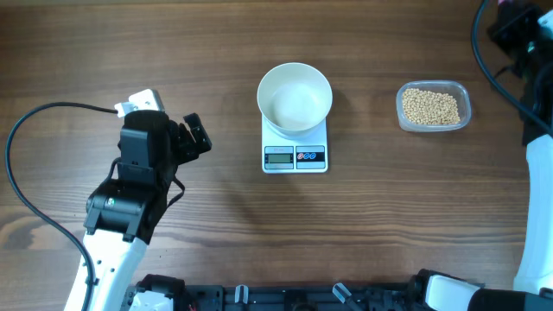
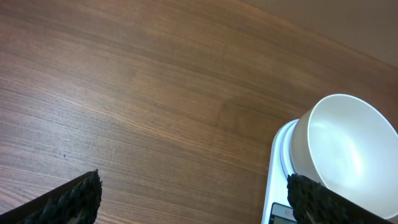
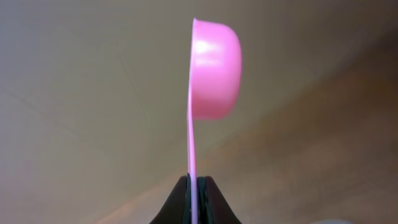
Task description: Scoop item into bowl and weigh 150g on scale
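Pink plastic scoop (image 3: 211, 68) pinched by its thin handle between the closed fingers of the right gripper (image 3: 194, 202), cup standing on edge above them. Wide-open left gripper (image 2: 196, 202) over bare wooden table (image 1: 259, 52). Smooth white bowl (image 2: 348, 149) just beyond one fingertip (image 2: 317, 199), seated on the scale (image 1: 295, 157). Small beige beans (image 1: 430, 106) in a clear tub (image 1: 467, 97) past the bowl, well apart from the left fingers, open tabletop all around.

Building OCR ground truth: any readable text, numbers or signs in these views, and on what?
Nothing legible in any view.
Scale display: digits too small to read.
Button panel: markings blurred, unreadable.
Bowl, tub, scoop: no text visible.
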Action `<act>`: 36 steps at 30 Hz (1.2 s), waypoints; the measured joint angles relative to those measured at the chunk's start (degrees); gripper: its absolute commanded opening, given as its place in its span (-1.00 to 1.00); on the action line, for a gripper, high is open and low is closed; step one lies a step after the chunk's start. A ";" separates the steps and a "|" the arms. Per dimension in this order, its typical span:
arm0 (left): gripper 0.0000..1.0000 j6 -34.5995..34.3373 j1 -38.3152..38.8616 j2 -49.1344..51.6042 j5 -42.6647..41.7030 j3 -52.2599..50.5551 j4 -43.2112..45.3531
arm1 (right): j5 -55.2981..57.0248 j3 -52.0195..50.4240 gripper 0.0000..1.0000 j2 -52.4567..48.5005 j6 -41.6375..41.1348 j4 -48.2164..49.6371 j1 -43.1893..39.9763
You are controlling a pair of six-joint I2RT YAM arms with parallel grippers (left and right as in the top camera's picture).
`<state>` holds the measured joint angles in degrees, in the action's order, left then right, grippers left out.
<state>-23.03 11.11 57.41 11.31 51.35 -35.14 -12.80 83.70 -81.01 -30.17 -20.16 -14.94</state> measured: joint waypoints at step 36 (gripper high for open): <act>1.00 -4.76 0.00 0.02 -12.66 -0.11 10.54 | 0.79 0.00 -0.91 -0.02 12.52 2.32 0.00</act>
<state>-27.79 11.11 57.43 -1.34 51.24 -24.60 -12.01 83.70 -81.03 -17.65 -17.85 -14.94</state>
